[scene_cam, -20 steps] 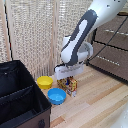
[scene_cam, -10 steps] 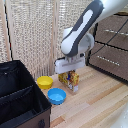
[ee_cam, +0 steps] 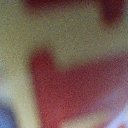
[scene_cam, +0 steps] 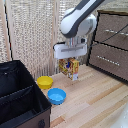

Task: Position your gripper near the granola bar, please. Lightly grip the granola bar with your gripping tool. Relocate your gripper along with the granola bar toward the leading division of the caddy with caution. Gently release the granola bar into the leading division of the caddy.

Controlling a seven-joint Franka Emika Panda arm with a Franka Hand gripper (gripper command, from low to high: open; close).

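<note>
In the exterior view my gripper (scene_cam: 70,59) hangs from the white arm and is shut on the granola bar (scene_cam: 69,68), a box with red, orange and yellow print. The box hangs upright in the air above the wooden table top, to the exterior view's right of the yellow bowl (scene_cam: 44,82). The black fabric caddy (scene_cam: 20,100) with its inner divider stands at the exterior view's lower left, apart from the gripper. The wrist view is filled with a blurred red and yellow surface (ee_cam: 65,75), the box held right up against the camera.
A blue bowl (scene_cam: 56,95) sits beside the caddy, in front of the yellow bowl. A brown wooden drawer cabinet (scene_cam: 110,45) stands at the exterior view's right. A wicker screen (scene_cam: 30,35) forms the back wall.
The gripper has risen with the granola bar, lifting the box off the table top. The bowls and caddy have not moved.
</note>
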